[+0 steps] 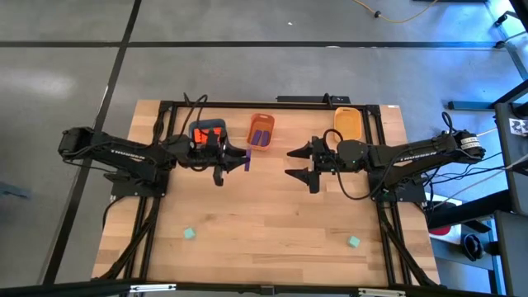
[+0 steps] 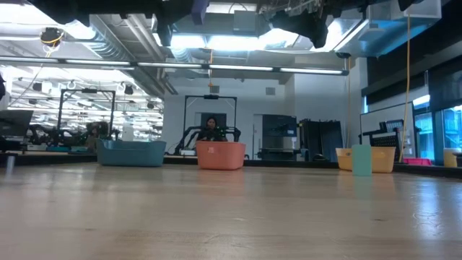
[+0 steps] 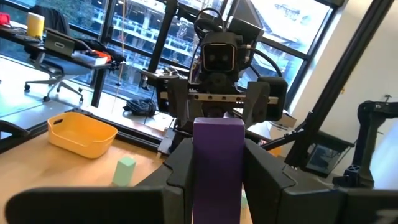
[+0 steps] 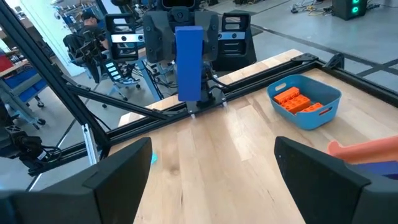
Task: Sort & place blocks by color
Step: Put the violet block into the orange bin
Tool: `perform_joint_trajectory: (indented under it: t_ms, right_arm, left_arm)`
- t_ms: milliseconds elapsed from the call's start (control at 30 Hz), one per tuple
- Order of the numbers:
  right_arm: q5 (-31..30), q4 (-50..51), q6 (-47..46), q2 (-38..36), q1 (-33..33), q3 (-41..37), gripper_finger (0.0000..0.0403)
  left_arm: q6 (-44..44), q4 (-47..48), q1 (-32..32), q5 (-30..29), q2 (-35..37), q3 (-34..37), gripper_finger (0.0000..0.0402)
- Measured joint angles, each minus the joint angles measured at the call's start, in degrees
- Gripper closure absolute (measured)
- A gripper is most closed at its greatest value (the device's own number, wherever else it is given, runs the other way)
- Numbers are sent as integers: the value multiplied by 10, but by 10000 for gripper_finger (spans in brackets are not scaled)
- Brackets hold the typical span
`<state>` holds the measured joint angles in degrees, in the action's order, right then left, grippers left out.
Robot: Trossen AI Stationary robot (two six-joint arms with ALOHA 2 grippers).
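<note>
1. My left gripper [image 1: 245, 160] hangs above the bench, just off the orange tray [image 1: 261, 132] near the far edge, and it is clamped on a purple brick [image 3: 217, 167] that stands upright between my fingers [image 3: 179, 169].
2. My right gripper [image 1: 300, 163] faces the left one across the middle of the bench, its jaws spread wide with nothing between them.
3. In the right wrist view the held brick looks blue, and it sits in front of the left arm's camera housing.
4. The blue-grey tray [image 4: 305, 101] sits at the far edge of the bench towards the left corner, under my left wrist, and holds orange-red bricks [image 4: 297, 102].
5. The orange tray is next along the far edge and has purple bricks [image 1: 261, 138] lying in it.
6. The yellow tray [image 1: 348, 122] sits towards the far right corner; it is empty.
7. One mint-green cube [image 1: 190, 233] lies on the bare wood towards the near left corner.
8. A second mint-green cube [image 1: 354, 242] lies towards the near right corner, well apart from the first.
</note>
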<state>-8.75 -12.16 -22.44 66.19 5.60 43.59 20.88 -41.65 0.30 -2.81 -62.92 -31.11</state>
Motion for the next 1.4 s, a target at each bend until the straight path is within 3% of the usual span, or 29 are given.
perform_joint_trajectory:
  t_ms: [1067, 1200, 1400]
  right_arm:
    - [29, -6, -42, 3, 0, 0, 62]
    - [29, -30, -42, 27, 0, 0, 62]
    - [29, -144, -42, 107, 0, 7, 62]
  left_arm:
    - [12, -17, 2, 4, 0, 0, 314]
    - [9, -17, 2, -13, -3, -4, 314]
    - [-25, -18, 2, -15, -51, -47, 314]
